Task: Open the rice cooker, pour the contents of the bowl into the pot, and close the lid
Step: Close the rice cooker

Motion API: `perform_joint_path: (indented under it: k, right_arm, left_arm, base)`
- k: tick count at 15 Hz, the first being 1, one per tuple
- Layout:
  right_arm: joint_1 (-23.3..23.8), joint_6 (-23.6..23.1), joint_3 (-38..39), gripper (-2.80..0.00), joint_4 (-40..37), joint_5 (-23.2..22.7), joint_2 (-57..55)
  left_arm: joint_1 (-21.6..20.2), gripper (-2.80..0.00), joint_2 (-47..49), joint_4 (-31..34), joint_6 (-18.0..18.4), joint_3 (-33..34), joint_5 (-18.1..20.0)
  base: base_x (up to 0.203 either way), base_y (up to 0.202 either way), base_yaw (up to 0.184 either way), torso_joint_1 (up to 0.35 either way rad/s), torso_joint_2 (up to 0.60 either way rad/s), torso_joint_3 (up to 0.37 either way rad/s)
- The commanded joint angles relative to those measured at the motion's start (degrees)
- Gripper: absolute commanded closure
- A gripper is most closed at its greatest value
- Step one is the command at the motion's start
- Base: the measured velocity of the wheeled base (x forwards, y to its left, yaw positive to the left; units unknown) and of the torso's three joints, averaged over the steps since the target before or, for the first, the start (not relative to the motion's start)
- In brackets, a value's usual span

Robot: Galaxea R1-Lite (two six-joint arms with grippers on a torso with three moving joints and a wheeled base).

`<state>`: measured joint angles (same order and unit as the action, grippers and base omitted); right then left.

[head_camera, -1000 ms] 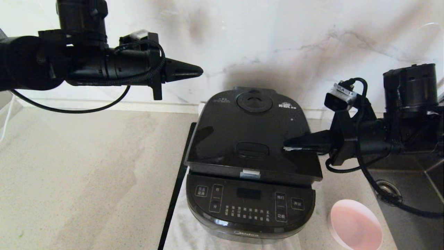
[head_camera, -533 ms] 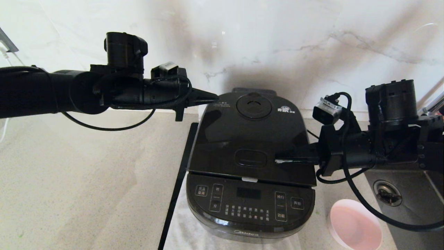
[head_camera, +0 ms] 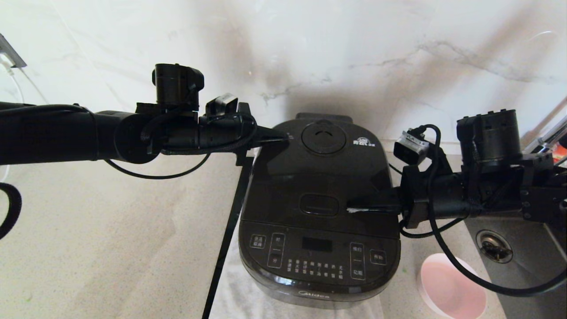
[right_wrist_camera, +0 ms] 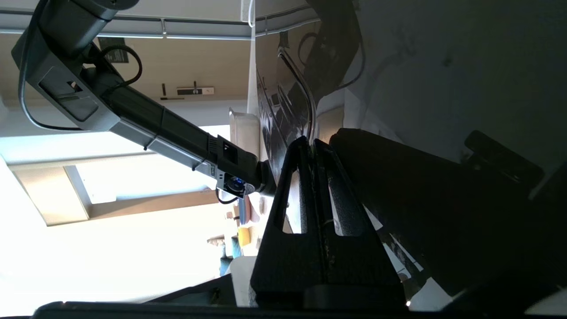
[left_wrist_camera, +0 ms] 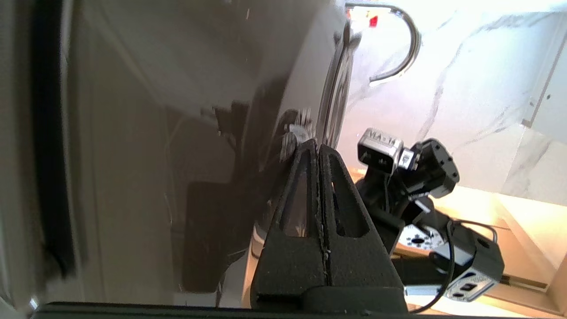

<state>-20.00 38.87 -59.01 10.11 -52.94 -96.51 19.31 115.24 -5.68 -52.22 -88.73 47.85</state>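
Observation:
The glossy black rice cooker (head_camera: 319, 261) stands in the middle of the head view, its lid (head_camera: 319, 177) lying flat and closed on the body. My left gripper (head_camera: 285, 138) is shut and empty, its tip resting on the lid's back left corner beside the round steam vent (head_camera: 323, 137). My right gripper (head_camera: 350, 208) is shut and empty too, lying on the lid just right of the rectangular button (head_camera: 320, 204). The pale pink bowl (head_camera: 447, 288) sits on the counter at the cooker's front right, and it looks empty. The pot is hidden under the lid.
A steel sink (head_camera: 514, 257) with a drain lies right of the bowl. A white cloth (head_camera: 239, 288) is under the cooker, with a dark strip (head_camera: 226, 248) along its left side. The marble wall (head_camera: 354, 53) stands close behind. Beige counter (head_camera: 110, 243) spreads to the left.
The lid has gone from slightly raised to flat on the body. My left gripper came down and right onto its back left corner. My right gripper moved down with the lid.

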Motion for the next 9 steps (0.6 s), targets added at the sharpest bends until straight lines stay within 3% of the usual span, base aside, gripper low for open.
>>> perform_joint_path:
  k: [1,5,9]
  right_arm:
    - [0.05,0.24,1.02,0.0,0.97,-0.23,-0.54]
    - [0.78,0.53,0.59,0.0,2.36,-0.36,3.84]
    - [2.09,0.77,-0.37,0.0,3.31,-0.3,11.86]
  left_arm:
    - [0.11,0.0,0.15,0.3,-0.17,1.98,-0.03]
    - [-0.01,0.0,-5.12,-1.58,-0.58,2.44,-0.12]
    - [-0.65,0.0,-16.1,-2.82,-3.61,1.95,-1.47]
  base:
    - [0.0,0.0,0.0,0.0,0.0,0.0]
    - [0.0,0.0,0.0,0.0,0.0,0.0]
    - [0.0,0.0,0.0,0.0,0.0,0.0]
